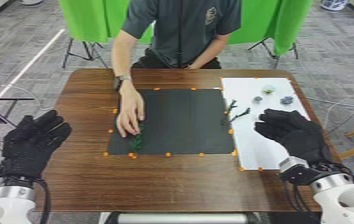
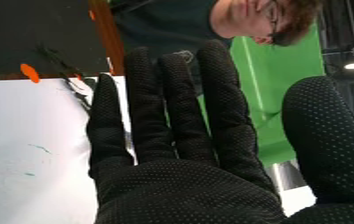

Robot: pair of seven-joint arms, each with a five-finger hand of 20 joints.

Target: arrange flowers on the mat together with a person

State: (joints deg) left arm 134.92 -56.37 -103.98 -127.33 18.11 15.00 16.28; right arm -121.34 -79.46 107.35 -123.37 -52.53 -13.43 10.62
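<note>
Brown table (image 1: pixel 182 187) with black mat (image 1: pixel 184 120): a person's hand (image 1: pixel 130 111) lies at a green stem (image 1: pixel 137 143); we show our left hand (image 1: pixel 33 142) and right hand (image 1: pixel 291 132) released.

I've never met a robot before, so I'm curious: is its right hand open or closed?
Open. In the right wrist view, the right hand has straight fingers, with the thumb standing apart and nothing held.

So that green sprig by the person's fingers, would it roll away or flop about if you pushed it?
Rolling seems unlikely: the green sprig lies along the black mat and looks leafy. It is probably light, being so slim. A push might just swing it round, perhaps bending slightly, with the person's hand at its far end.
</note>
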